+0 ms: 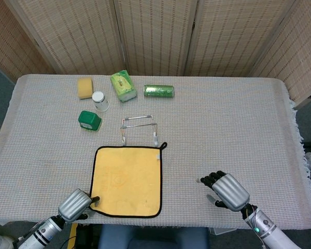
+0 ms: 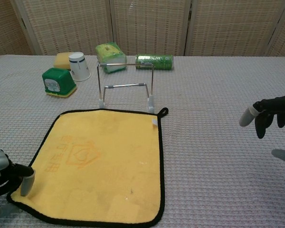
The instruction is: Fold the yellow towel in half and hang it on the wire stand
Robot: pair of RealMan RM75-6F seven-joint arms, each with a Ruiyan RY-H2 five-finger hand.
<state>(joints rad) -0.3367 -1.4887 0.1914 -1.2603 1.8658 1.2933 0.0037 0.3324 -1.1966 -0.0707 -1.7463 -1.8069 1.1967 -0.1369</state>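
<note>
The yellow towel (image 1: 127,181) (image 2: 99,159) with a black border lies flat near the table's front edge. The wire stand (image 1: 139,127) (image 2: 127,88) is upright just behind its far edge. My left hand (image 1: 76,204) (image 2: 4,175) is at the towel's near left corner with a fingertip (image 2: 25,184) resting on the cloth. Whether a thumb is under the edge is hidden. That corner looks slightly pulled in. My right hand (image 1: 225,189) (image 2: 268,111) hovers over bare table right of the towel, fingers apart and holding nothing.
Behind the stand are a green box (image 1: 89,120), a white cup (image 1: 99,100), a yellow sponge (image 1: 84,87), a green tissue pack (image 1: 123,85) and a green can (image 1: 159,91) lying on its side. A woven screen closes off the back.
</note>
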